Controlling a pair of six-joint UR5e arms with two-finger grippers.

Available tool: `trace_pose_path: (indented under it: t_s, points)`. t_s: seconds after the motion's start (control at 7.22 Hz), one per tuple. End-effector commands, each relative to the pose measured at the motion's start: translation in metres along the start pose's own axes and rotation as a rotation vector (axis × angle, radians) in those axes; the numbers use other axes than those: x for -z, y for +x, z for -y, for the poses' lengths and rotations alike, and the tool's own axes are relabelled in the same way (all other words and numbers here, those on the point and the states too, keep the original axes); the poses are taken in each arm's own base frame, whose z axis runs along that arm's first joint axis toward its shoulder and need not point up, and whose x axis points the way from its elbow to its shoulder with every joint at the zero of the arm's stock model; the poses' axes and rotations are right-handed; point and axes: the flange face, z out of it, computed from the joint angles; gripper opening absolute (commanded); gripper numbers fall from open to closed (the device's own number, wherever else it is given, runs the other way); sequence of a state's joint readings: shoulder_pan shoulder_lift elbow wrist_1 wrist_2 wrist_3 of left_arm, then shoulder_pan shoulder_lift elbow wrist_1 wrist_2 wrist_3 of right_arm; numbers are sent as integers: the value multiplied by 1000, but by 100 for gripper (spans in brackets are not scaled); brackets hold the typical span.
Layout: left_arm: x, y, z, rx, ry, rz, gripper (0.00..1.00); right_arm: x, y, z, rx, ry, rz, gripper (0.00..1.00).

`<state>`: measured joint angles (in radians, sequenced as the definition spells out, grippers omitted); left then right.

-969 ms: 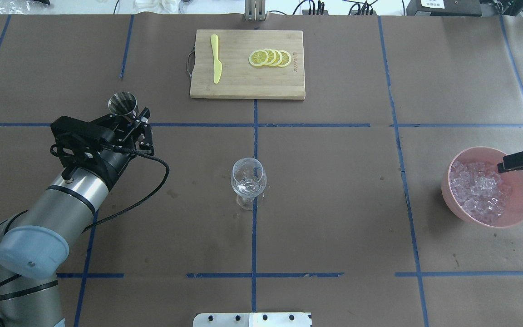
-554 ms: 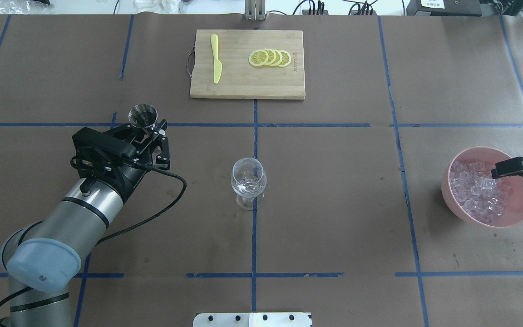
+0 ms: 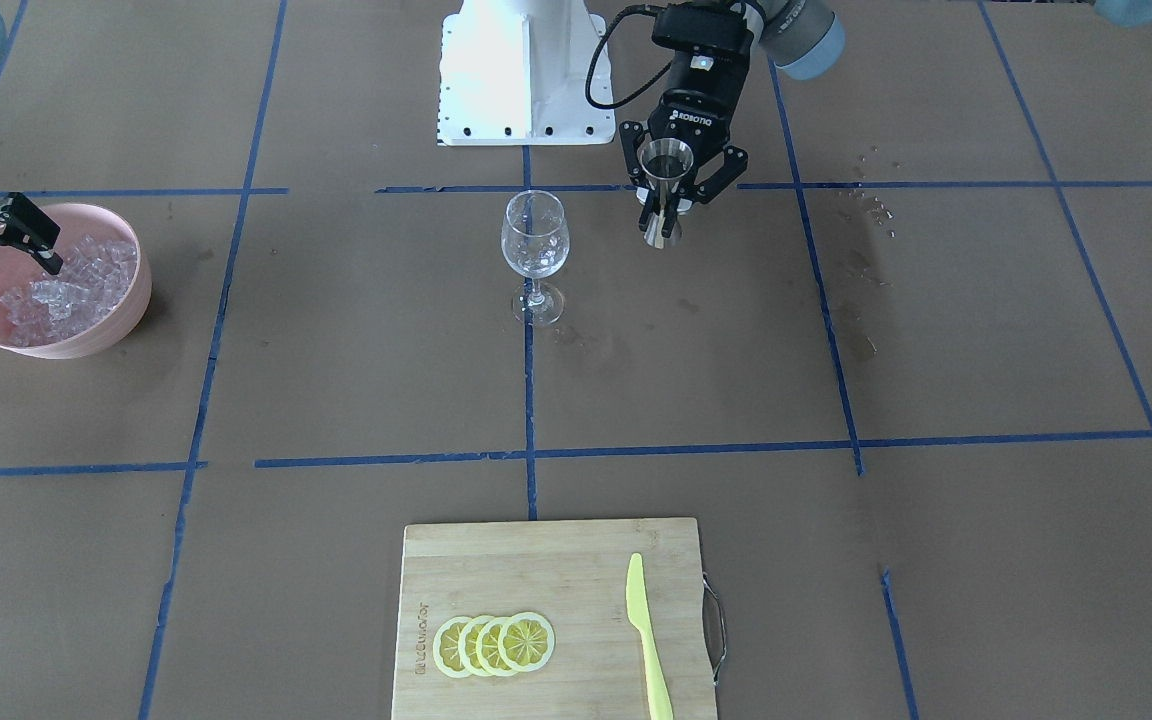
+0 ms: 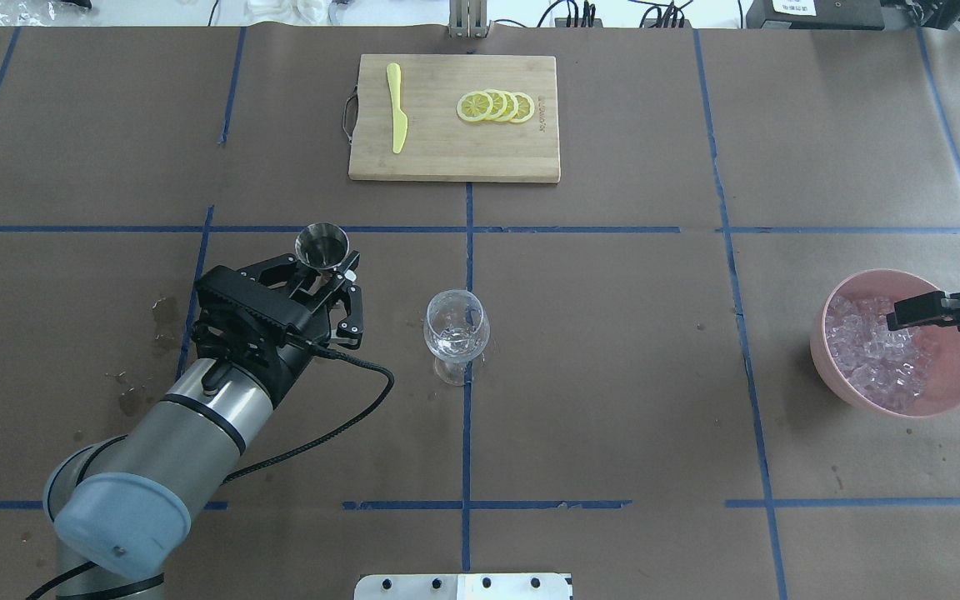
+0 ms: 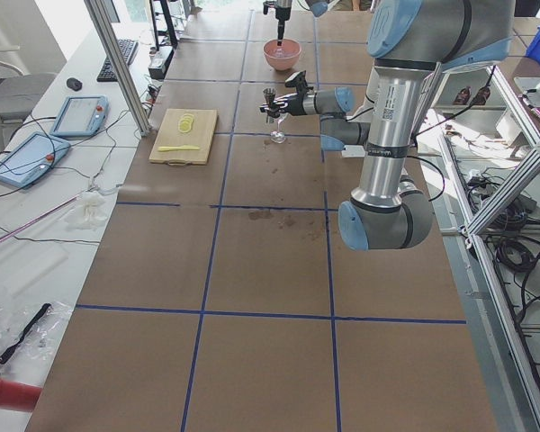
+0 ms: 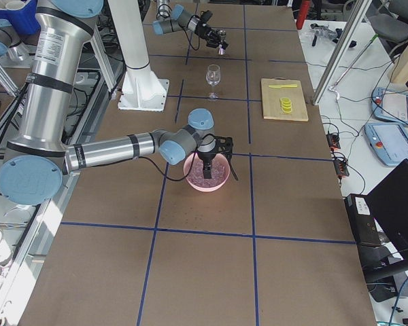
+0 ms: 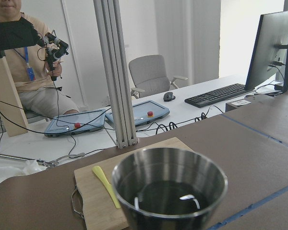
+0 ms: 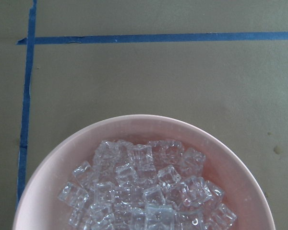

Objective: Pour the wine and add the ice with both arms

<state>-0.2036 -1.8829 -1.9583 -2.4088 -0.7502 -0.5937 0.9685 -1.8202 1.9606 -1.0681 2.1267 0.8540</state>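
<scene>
Two jobs in hand, one per arm.

On the robot's left: left gripper (image 3: 669, 198) pinched on the narrow waist of a steel jigger (image 3: 666, 160), cup upright, just beside the wine glass (image 3: 534, 240) but not yet over it. Wine (image 7: 168, 194) visible in the wrist view as a shallow dark pool low in the cup. Judged next: carry the cup level to a spot above the bowl of the glass, then tilt slowly from the wrist, lip close to the rim without knocking it. Worth going gently: thin liquid, wide cup mouth, and wet stains (image 4: 165, 310) already on the paper-covered tabletop (image 4: 613, 375) near this arm. Glass tall on a slender stem and small foot, so likely to topple at a sideways nudge. Hard to tell how much clear liquid inside.

On the right: right gripper (image 3: 14, 268) with fingers spread, hanging over the pink bowl (image 3: 126, 310), tips just above or among the ice (image 4: 876, 358); contact not clear. Advice: come straight down, close on a single cube across flat faces, squeeze lightly. Cubes small, glassy, loosely heaped, probably slick and apt to squirt out. Bowl smooth and rounded, well apart from the glass, so a long carry across. Jigger brushed metal, hourglass-shaped.
</scene>
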Motion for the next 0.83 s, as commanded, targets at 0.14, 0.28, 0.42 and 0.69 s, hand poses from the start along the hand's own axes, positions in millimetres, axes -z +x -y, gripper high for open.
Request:
trace_pose_path:
  t_s: [0.14, 0.28, 0.42, 0.69]
  points:
    - [-1, 67, 15, -122, -71, 23, 0, -2, -3, -1, 5, -3, 7, 100]
    - [-2, 67, 15, -212, -72, 23, 0, -1, -3, -1, 6, -3, 9, 100]
    - [-4, 66, 13, -260, -74, 26, 0, -1, -3, -1, 7, -1, 11, 100]
    - [-6, 62, 12, -413, -48, 89, 0, 0, -4, -1, 10, 1, 14, 100]
